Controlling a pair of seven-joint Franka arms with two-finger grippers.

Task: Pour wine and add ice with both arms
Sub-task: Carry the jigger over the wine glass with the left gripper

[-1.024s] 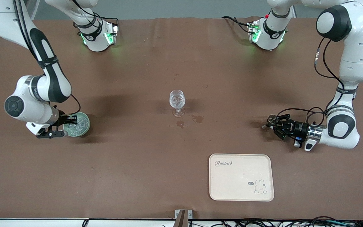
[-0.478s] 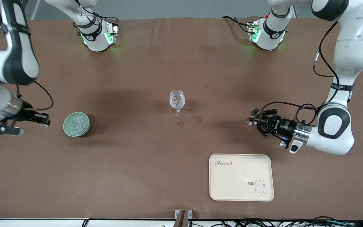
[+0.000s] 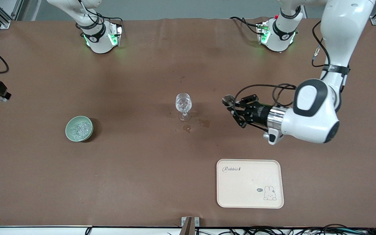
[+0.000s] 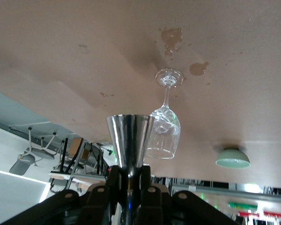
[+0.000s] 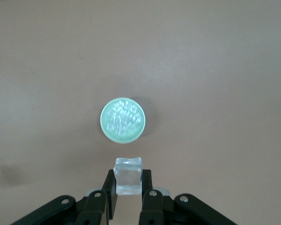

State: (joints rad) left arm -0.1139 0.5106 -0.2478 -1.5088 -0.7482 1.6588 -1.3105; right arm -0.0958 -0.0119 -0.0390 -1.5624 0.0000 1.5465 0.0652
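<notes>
Gripping one clear ice cube (image 5: 128, 175), right pincer (image 5: 128, 187) is aloft.

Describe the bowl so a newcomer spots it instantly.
Start at the stemmed glass mid-table, then look toward the right arm's end. The bowl sits there alone, slightly nearer the camera than the glass. It is the only pale green thing, round and heaped with clear ice.
</notes>
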